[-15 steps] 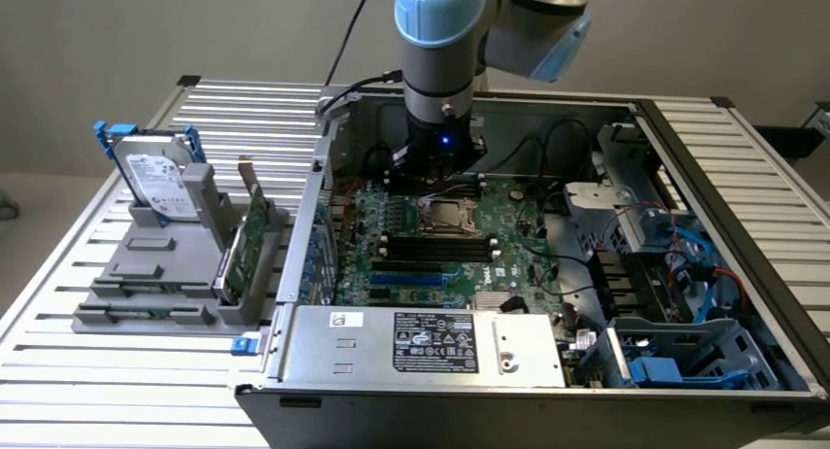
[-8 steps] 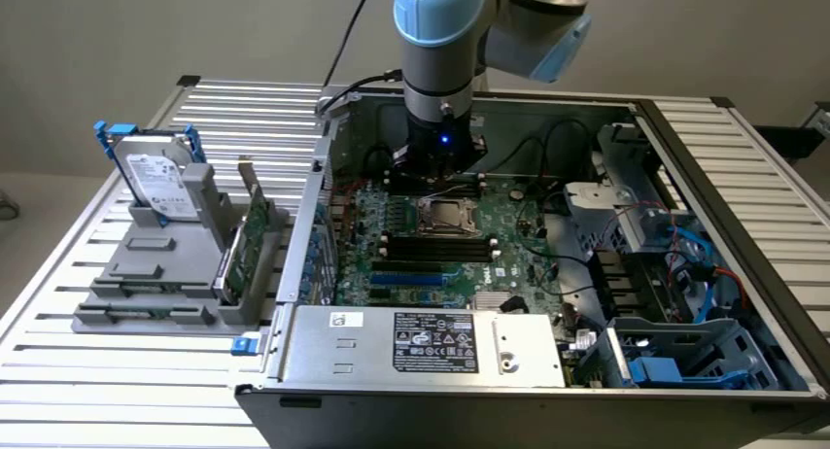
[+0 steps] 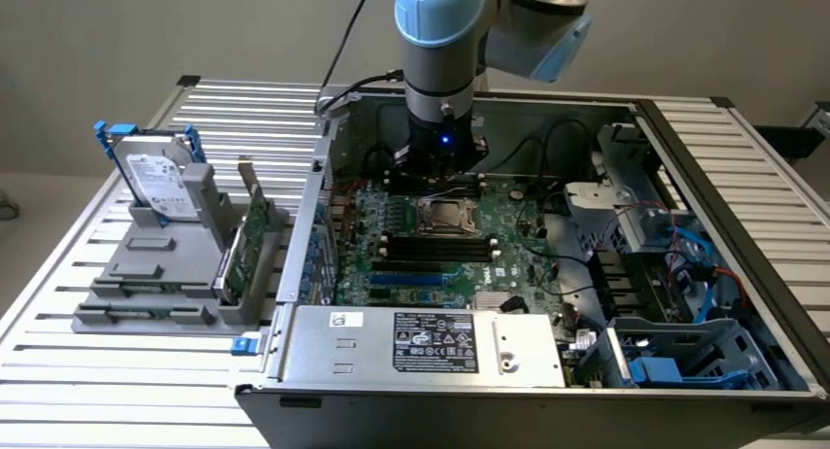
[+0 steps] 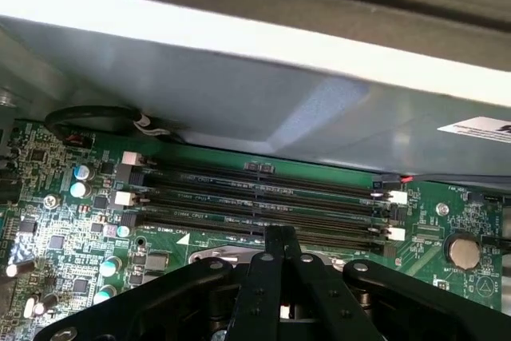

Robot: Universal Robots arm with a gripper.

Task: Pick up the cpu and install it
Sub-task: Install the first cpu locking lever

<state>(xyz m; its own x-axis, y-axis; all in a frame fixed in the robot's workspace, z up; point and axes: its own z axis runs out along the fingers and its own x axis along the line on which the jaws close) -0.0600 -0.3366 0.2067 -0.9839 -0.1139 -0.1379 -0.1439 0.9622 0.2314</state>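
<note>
My gripper (image 3: 441, 182) hangs low inside the open computer case (image 3: 726, 177), over the motherboard (image 3: 429, 250), just behind the square metal-framed socket (image 3: 454, 217). In the wrist view its black fingers (image 4: 267, 277) meet at the tips, shut, with nothing visibly between them. Part of the socket's metal frame (image 4: 209, 257) peeks out beside them, in front of the black memory slots (image 4: 263, 197). The cpu is hidden or too small to pick out; I cannot tell whether it lies in the socket.
Outside the case, on the exterior view's left, a grey fixture (image 3: 155, 274) holds a silver hard drive (image 3: 162, 182) with a blue bracket and an upright card (image 3: 247, 240). The power supply (image 3: 429, 342) fills the near side. A drive cage (image 3: 623, 211) and blue cables (image 3: 701, 264) crowd the right.
</note>
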